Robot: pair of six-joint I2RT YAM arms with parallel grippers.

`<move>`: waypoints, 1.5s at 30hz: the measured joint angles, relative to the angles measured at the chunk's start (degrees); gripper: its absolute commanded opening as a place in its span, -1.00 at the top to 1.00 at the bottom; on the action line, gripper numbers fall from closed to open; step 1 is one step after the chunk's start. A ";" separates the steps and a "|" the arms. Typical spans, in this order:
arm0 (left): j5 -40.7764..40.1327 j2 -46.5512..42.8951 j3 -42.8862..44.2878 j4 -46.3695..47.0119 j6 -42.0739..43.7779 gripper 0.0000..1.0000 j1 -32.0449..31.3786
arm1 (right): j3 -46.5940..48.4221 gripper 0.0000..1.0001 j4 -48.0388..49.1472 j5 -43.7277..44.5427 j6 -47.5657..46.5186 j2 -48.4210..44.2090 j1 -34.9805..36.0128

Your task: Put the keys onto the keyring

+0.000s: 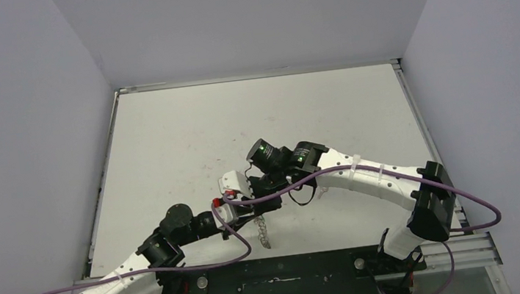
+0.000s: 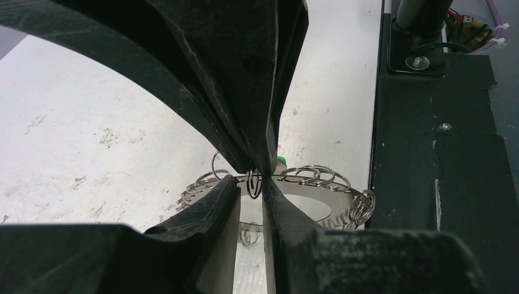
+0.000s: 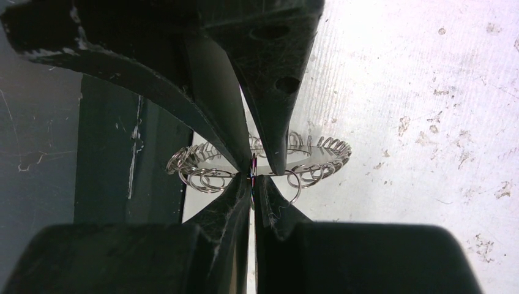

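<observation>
The keyring (image 1: 264, 232) hangs edge-on just below the point where both grippers meet, near the table's front edge. In the left wrist view it is a flat silvery ring (image 2: 318, 205) fringed with wire loops. My right gripper (image 3: 253, 177) is shut on one thin dark loop at the keyring's rim (image 3: 324, 147). My left gripper (image 2: 252, 184) straddles that same loop with its jaws a narrow gap apart, one fingertip against the rim. Of the keys only a green tag (image 2: 281, 161) peeks from behind the right fingers (image 2: 245, 92). From above, the left gripper (image 1: 245, 206) faces the right gripper (image 1: 256, 190).
The black base strip (image 1: 280, 281) runs along the near edge, close beside the keyring (image 2: 440, 184). Purple cables (image 1: 363, 172) loop over both arms. White table (image 1: 254, 118) stretches behind the grippers, enclosed by grey walls (image 1: 20, 145).
</observation>
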 measured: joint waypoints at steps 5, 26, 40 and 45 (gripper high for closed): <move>-0.07 0.00 0.26 0.09 0.02 0.62 0.00 | 0.98 1.00 -0.52 0.37 0.09 0.90 0.02; -2.54 -1.27 1.16 -3.37 0.92 1.00 0.00 | -0.42 0.01 2.62 1.95 1.53 0.35 0.50; -2.71 -2.38 -1.97 3.17 0.02 1.00 -0.07 | -16.83 0.21 18.82 -1.62 0.83 -16.24 -2.29; -2.51 -3.17 -3.85 6.91 0.42 1.00 -0.07 | -19.30 0.27 22.47 -7.32 1.22 -16.65 -6.82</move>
